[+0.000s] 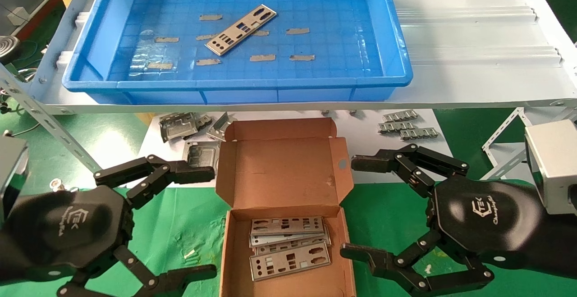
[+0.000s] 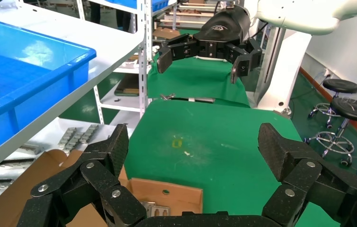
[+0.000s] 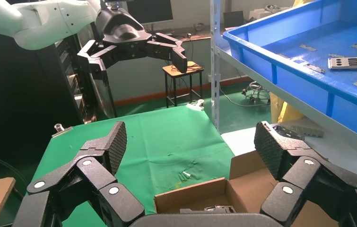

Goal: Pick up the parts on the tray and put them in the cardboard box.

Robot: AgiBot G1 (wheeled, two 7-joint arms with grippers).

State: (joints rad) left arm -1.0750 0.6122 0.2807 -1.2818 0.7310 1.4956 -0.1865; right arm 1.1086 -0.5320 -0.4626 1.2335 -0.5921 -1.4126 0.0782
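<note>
One silver plate (image 1: 241, 29) lies at a slant on the floor of the blue tray (image 1: 396, 53) on the upper shelf; it also shows in the right wrist view (image 3: 353, 62). The cardboard box (image 1: 234, 243) stands open on the green cloth, lid flap up, with several silver plates (image 1: 288, 247) stacked inside. My left gripper (image 1: 209, 220) is open and empty just left of the box. My right gripper (image 1: 349, 207) is open and empty just right of it. Each wrist view shows the other arm's gripper across the box, the right gripper (image 2: 200, 59) and the left gripper (image 3: 134, 54).
Grey square metal frames (image 1: 180, 125) lie on the white sheet behind the box on the left, ridged metal strips (image 1: 405, 125) on the right. The shelf's white edge (image 1: 315, 105) overhangs them. Tan tape scraps (image 1: 297, 31) dot the tray floor. Stools (image 2: 351, 106) stand beyond the table.
</note>
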